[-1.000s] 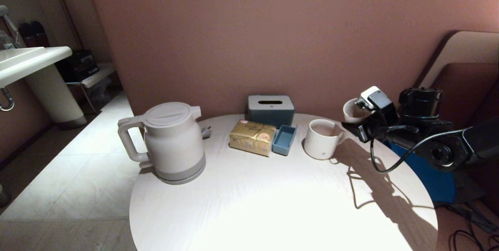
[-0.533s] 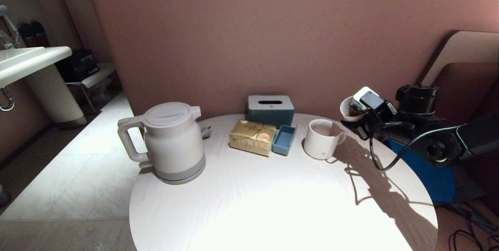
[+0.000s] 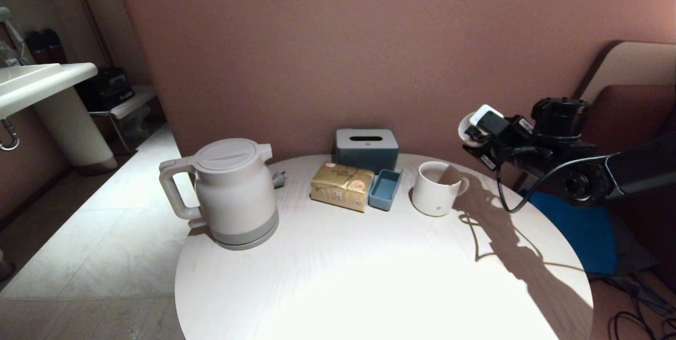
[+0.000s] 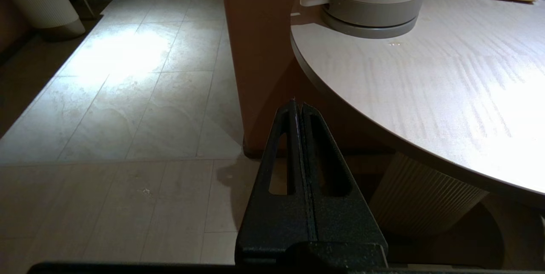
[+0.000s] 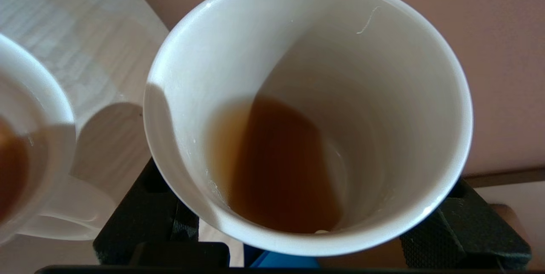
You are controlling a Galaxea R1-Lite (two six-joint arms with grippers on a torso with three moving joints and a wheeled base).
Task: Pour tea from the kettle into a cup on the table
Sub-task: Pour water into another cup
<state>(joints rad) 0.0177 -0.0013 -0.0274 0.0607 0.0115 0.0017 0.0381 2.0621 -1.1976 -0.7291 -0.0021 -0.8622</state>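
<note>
The white kettle (image 3: 235,192) stands upright on the left part of the round white table (image 3: 369,276), lid on; its grey base (image 4: 370,14) shows in the left wrist view. My right gripper (image 3: 478,137) is shut on the small smooth white cup (image 3: 467,126), holding it in the air off the table's back right edge. The cup (image 5: 340,52) is tilted, and brown tea (image 5: 276,167) pools against its lower side. Black fingers (image 5: 144,218) press on the cup from both sides. My left gripper (image 4: 300,106) hangs shut and empty below the table's left edge (image 4: 340,95).
A ribbed white mug (image 3: 437,188) with a handle, tea inside, stands just below and left of the held cup. A grey tissue box (image 3: 366,149), a yellow pack (image 3: 342,186) and a small blue tray (image 3: 384,189) sit at the table's back. A blue chair seat (image 3: 575,229) is right.
My right gripper has lifted the cup higher and slightly leftward, and the wrist has rolled so the cup tilts more. The kettle, the mug and the left arm have not moved.
</note>
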